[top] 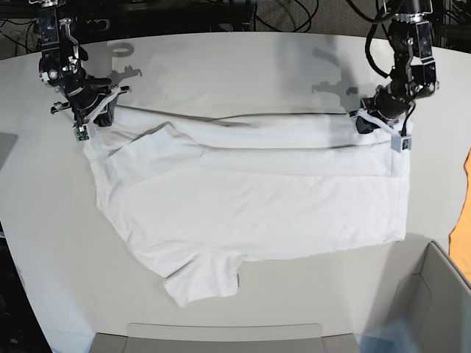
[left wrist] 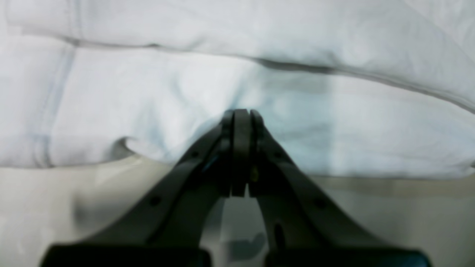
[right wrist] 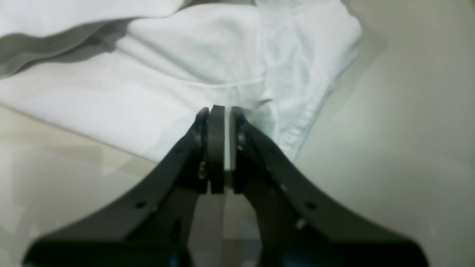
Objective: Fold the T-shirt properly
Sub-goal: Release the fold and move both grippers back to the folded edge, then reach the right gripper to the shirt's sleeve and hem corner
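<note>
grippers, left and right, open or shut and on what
left gripper: jaws shut, tips on the T-shirt; a grip on it cannot be told.
right gripper: jaws shut on T-shirt fabric.

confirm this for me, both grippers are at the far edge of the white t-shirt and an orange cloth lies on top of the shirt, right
Not quite. Both grippers, the left gripper and the right gripper, are at the far edge of the white T-shirt, but the orange cloth does not lie on the shirt. The base view shows it apart from the shirt, at the picture's right edge.
</note>
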Controlling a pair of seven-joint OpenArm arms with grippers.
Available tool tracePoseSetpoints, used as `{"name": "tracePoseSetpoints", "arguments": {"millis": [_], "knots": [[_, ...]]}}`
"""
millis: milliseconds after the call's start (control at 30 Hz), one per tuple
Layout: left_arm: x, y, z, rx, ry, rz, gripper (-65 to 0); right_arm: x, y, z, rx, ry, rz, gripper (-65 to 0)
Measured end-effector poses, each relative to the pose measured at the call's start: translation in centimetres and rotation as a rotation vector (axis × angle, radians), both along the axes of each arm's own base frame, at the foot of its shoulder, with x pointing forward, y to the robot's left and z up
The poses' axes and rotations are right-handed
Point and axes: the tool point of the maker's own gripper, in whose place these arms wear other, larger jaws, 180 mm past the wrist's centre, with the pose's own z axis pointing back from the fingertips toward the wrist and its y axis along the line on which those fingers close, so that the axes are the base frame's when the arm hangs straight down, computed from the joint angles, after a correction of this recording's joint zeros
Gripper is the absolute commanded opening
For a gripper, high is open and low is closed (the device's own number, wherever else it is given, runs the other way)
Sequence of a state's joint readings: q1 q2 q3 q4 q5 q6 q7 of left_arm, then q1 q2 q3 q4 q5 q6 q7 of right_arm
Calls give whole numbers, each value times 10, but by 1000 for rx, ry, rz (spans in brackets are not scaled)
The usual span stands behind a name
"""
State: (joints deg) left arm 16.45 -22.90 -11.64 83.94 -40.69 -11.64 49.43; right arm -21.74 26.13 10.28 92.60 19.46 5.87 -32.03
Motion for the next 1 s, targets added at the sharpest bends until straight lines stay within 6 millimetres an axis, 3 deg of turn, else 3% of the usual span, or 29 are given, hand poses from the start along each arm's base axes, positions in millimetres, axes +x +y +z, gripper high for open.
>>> {"name": "tracePoseSetpoints", "arguments": {"millis": [367,533,633,733,833,900,1000], "knots": [[-58,15,2,-27,-9,-58,-650,-77,-7,4,-24,102,-4,-624],[-85,22,16,68,104,-117,-650,-92,-9,12,10,121,-39,-624],[-99,33,31,142,194,-127,-650,-88,-11,35,39,78,-63,-624],[-97,39,52,177,166,-85,-650,-72,-8,60,69,-6,-71,-624],[-73,39,69,196,114,-80,-650,-60,-8,81,71,-75,-73,-624],[-45,37,83,199,37,-89,-650,-50,-5,92,83,-111,-72,-624],[-29,32,90,182,4,-99,-650,-9,4,115,116,-229,-55,-624]]}}
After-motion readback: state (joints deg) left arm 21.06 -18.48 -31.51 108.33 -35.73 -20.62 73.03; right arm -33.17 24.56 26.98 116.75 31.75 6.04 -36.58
